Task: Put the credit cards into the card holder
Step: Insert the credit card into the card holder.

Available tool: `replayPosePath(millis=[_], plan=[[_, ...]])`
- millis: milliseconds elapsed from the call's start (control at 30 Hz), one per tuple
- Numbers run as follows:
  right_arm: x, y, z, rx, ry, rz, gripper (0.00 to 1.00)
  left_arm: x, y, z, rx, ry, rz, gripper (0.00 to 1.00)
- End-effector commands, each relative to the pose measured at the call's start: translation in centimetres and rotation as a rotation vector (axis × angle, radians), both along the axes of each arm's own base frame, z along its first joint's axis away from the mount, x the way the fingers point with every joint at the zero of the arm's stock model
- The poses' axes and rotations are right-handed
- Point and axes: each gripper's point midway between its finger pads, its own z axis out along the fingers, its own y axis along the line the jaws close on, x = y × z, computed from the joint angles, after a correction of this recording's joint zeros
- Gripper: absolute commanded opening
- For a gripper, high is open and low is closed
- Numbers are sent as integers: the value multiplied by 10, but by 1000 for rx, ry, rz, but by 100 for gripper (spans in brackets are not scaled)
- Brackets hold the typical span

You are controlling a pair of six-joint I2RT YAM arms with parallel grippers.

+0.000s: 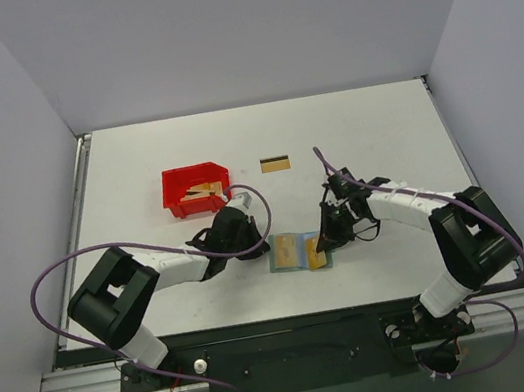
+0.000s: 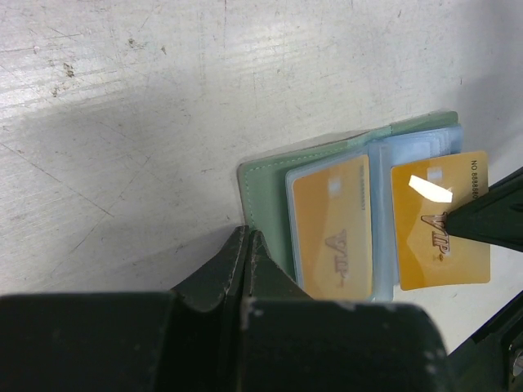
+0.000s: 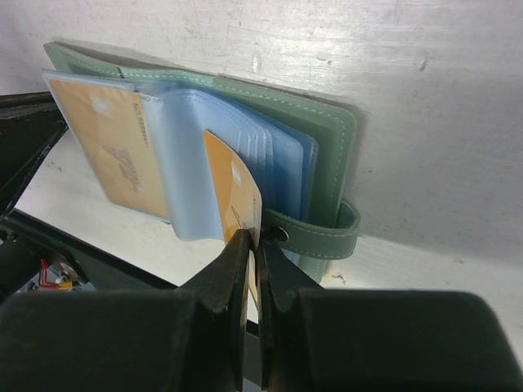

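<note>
Right gripper (image 3: 252,245): jaws pinched onto the outer edge of the held card (image 3: 230,184), closest to its wrist camera.
Held card: gold, part-way in among the light blue sleeves (image 3: 282,159), with its outer edge standing proud of them.
Card holder (image 3: 327,131): grey-green, lying open on the table (image 1: 372,126) between the two arms, snap tab (image 3: 327,237) toward the right arm.
Left gripper (image 2: 248,245): jaws together on nothing, tips at the cover's edge on the side away from the right gripper. Whether it presses or only touches, I cannot tell.
Pocketed card (image 2: 331,224): sleeved on the page nearer the left arm.
Key relation: the sleeve lies straight ahead of the right fingertips, toward the spine. The held card's long axis looks parallel to the spine, so the push probably runs across its short side, with the left arm bracing opposite.
Remaining: one loose card (image 1: 275,163) lies on the table beyond the holder, and more tan cards sit in the red bin (image 1: 183,210), which is nearer the left arm.
</note>
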Motion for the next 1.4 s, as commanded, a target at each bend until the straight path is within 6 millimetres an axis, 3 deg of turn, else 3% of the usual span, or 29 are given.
replayPosePath(millis=[0,267,367,400,533,633,767,833,1067,1367], plan=[[-12,-13,-21,-85,69,0,0,-22,19,-25,100,93,-11,0],[-6,-5,-23,-48,56,-3,0,-20,26,-21,134,86,9,0],[-4,-6,-26,-55,53,-10,0,-6,29,2,151,21,50,0],[-4,-6,-27,-55,53,-10,0,-11,37,1,188,37,52,0],[-3,-5,-28,-54,51,-10,0,5,44,37,209,-50,94,0],[-2,-6,-30,-60,50,-10,0,15,35,72,148,-131,83,0],[-1,-5,-30,-61,44,-10,0,13,-3,112,-29,-236,-43,0],[0,-5,-29,-59,41,-11,0,4,-23,120,-67,-261,-122,0],[2,-5,-26,-54,30,-10,0,-25,-78,102,-77,-257,-305,0],[1,-4,-25,-51,29,-6,0,-30,-95,73,-42,-224,-343,0]])
